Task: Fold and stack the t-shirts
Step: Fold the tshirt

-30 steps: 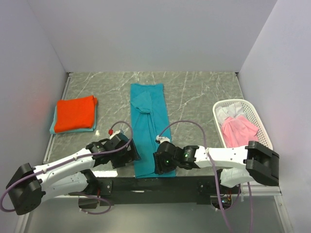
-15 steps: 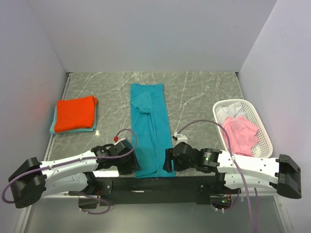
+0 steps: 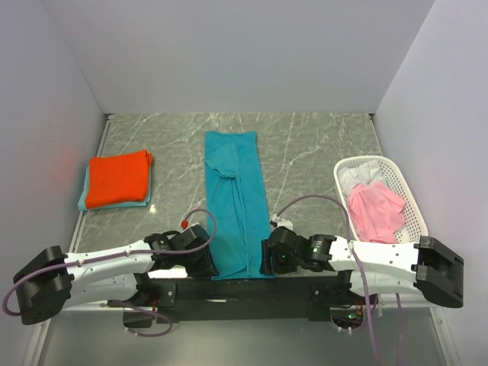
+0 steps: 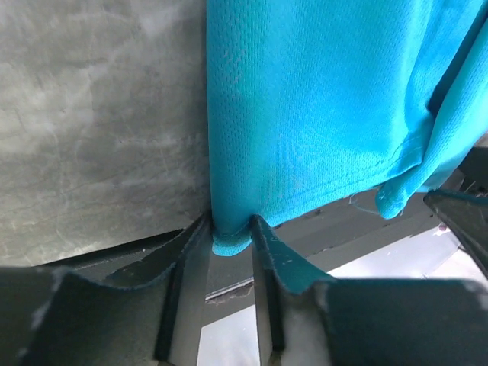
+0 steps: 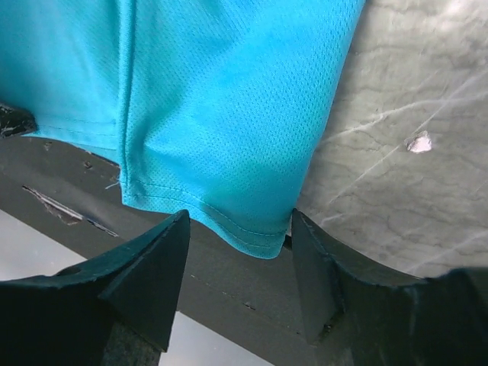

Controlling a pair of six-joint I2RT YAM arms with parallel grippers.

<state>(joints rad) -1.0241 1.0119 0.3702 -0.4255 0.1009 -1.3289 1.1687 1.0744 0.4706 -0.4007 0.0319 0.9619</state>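
A teal-blue t-shirt [image 3: 234, 200], folded into a long strip, lies down the middle of the table, its near hem over the black front rail. My left gripper [image 3: 207, 264] is at its near left corner; in the left wrist view the left gripper [image 4: 229, 224] pinches the bunched corner of the teal-blue t-shirt [image 4: 305, 114]. My right gripper [image 3: 267, 261] stands at the near right corner. In the right wrist view the right gripper [image 5: 240, 221] is open, its fingers astride the hem corner of the teal-blue t-shirt [image 5: 221, 99].
At the left lies a folded orange-red t-shirt [image 3: 117, 177] on top of a light teal one [image 3: 82, 200]. A white mesh basket [image 3: 412, 200] at the right holds a pink t-shirt [image 3: 374, 210] and a white one [image 3: 357, 177]. Walls close in on three sides.
My left gripper has slid toward the near edge and closed on the shirt's near left corner. The right gripper has shifted to the near right corner, its arm stretching out to the right.
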